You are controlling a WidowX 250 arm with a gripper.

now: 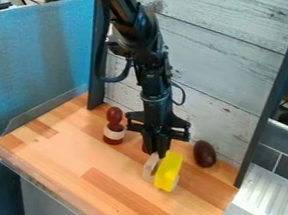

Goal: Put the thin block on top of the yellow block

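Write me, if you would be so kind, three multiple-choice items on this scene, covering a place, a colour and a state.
1. Where in the picture is the dark oval object?
A) Left of the yellow block
B) On top of it
C) Right of it

2. What colour is the band on the round-topped figure?
A) Pale cream
B) Green
C) Blue

3. How does the stacking stand?
A) Thin block on the yellow one
B) Thin block beside the yellow one
C) Thin block under the yellow one

Key:
1: C, as the oval lies on the yellow block's right side in the view.
2: A, as a light ring crosses the figure's dark red body.
3: B, as the yellow block's top carries nothing and the thin block is at its left.
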